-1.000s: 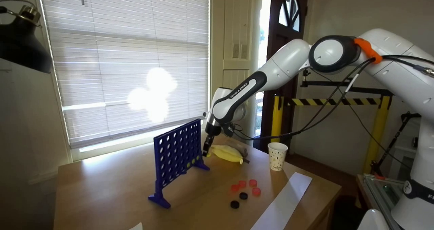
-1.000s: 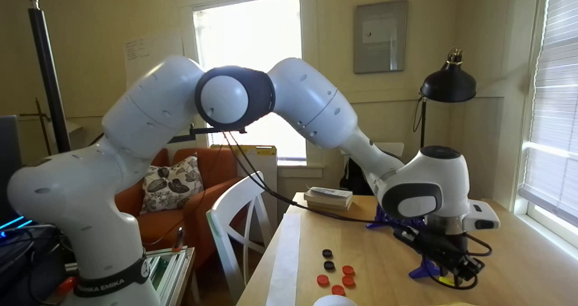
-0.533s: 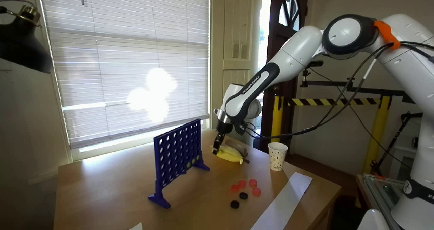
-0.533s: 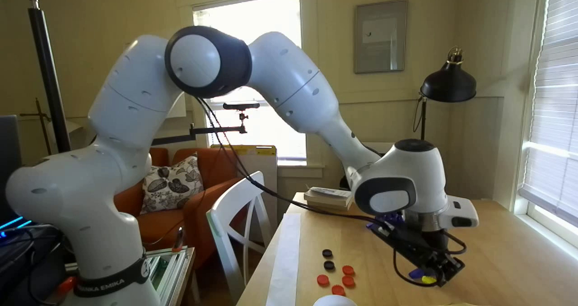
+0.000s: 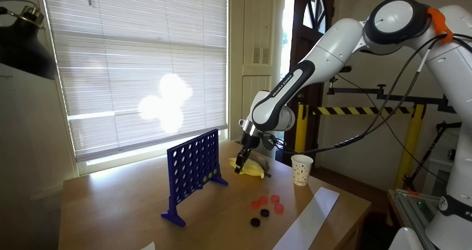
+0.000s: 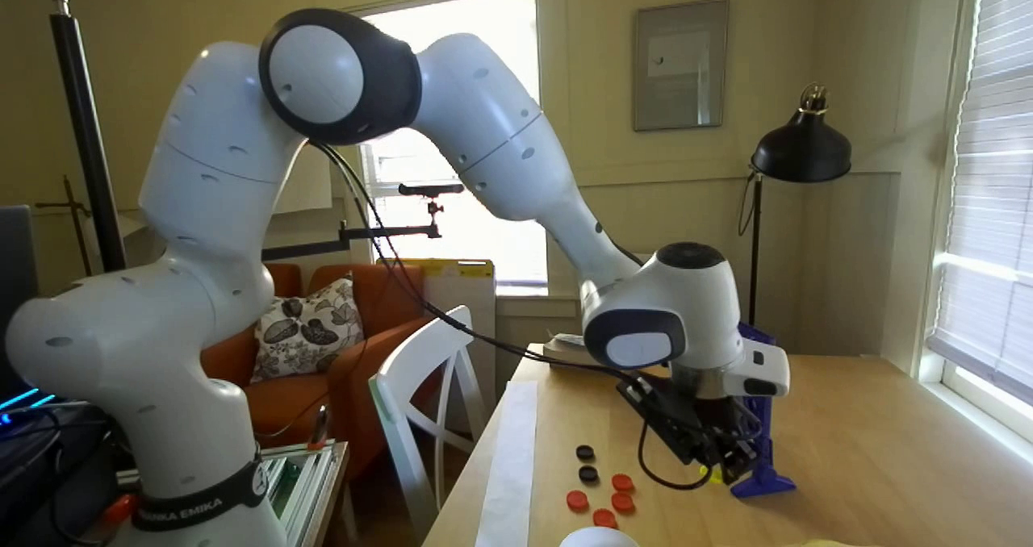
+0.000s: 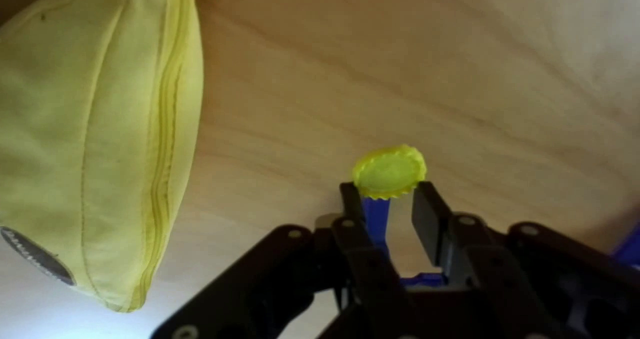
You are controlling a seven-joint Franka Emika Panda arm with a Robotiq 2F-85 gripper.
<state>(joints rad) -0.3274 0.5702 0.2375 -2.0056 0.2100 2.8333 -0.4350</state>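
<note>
The gripper (image 7: 387, 191), low and right of center in the wrist view, pinches a yellow disc (image 7: 390, 171) between its two fingertips, which grip it by the lower rim; the disc's round face is turned toward the camera, its oval outline lying roughly side to side. Blue plastic (image 7: 376, 219) shows below the disc, between the fingers, probably part of a rack. In an exterior view the blue rack (image 5: 193, 164) stands upright to the left of the gripper, its long side slanting from lower left to upper right, and the only arm (image 5: 284, 87) holds the disc just beyond that upper-right end, near it but with a gap between. At least two more yellow discs (image 5: 205, 179) sit in the rack's lower right holes. Beside the gripper lies one yellow banana-shaped pouch (image 5: 254, 168), which runs top to bottom along the left of the wrist view. Lower in the same exterior view, right of the rack, four red discs (image 5: 278, 208) and two black discs (image 5: 255, 222) lie loose on the table (image 5: 110, 205). Farther right come one paper cup (image 5: 302, 170), upright, and one long white paper strip (image 5: 309, 218); one black lamp (image 5: 27, 51) hangs at the upper left.
</note>
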